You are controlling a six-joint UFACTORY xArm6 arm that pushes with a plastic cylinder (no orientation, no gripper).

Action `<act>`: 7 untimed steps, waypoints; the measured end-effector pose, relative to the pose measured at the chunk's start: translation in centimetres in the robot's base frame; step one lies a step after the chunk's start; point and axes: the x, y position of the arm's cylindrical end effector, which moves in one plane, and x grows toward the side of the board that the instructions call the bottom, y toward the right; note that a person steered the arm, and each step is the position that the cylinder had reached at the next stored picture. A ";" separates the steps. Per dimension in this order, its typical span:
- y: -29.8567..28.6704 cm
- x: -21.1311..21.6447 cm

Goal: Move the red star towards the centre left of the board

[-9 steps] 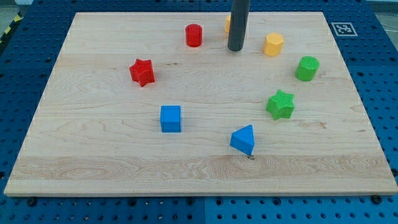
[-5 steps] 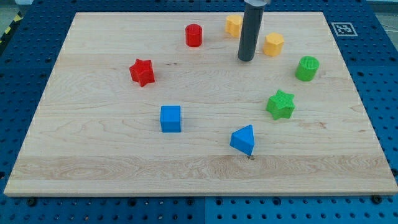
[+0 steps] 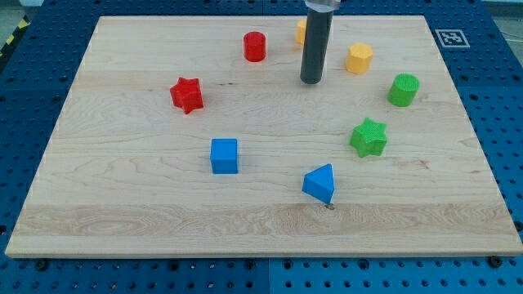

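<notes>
My tip (image 3: 310, 82) sits on the pale wooden bench (image 3: 122, 212) near the view's top, between the red cylinder block (image 3: 255, 46) and the yellow hexagonal block (image 3: 359, 59), touching neither; a second yellow block (image 3: 301, 31) peeks out behind the dark rod. No gripper here, just that rod. The red star block (image 3: 186, 95) lies well apart, towards the view's left, above the blue cube block (image 3: 224, 156).
</notes>
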 end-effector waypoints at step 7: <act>-10.2 2.9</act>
